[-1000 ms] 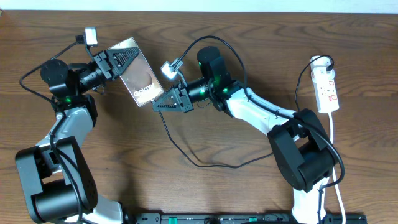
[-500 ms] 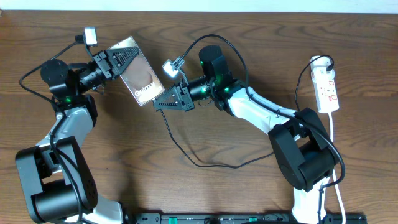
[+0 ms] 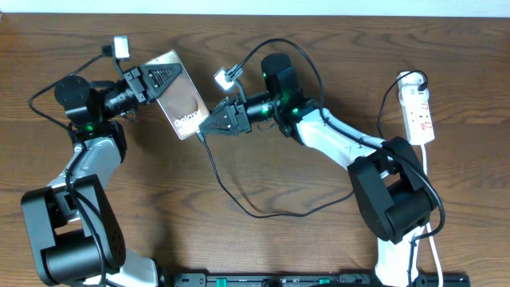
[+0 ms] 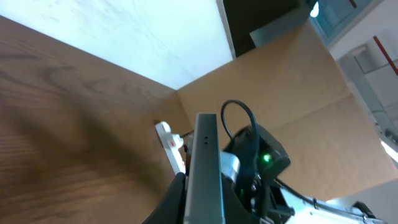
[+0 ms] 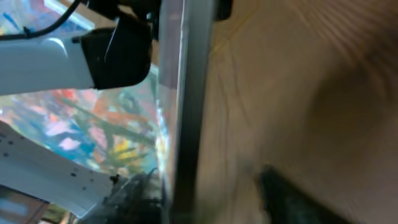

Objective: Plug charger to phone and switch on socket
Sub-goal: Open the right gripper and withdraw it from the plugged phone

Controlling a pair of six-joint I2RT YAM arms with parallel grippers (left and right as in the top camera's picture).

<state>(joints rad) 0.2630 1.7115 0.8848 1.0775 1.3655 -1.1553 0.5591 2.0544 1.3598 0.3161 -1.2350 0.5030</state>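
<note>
We see one phone [image 3: 185, 102] raised edge-up off the table [image 3: 239, 255], clamped in our left gripper [image 3: 163, 77], our right gripper [image 3: 209, 127] opening around the tip of the one charger [image 3: 260, 214], right at the phone's lower edge, one socket [image 3: 420, 114] far right, well apart

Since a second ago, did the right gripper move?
Yes. The right gripper moved up the overhead view and slightly toward the socket.

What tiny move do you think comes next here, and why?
Probably the right fingers draw back from the tip of the charger at the lower edge of the phone. The left fingers hold the phone, and the tip sits right at that edge.
</note>
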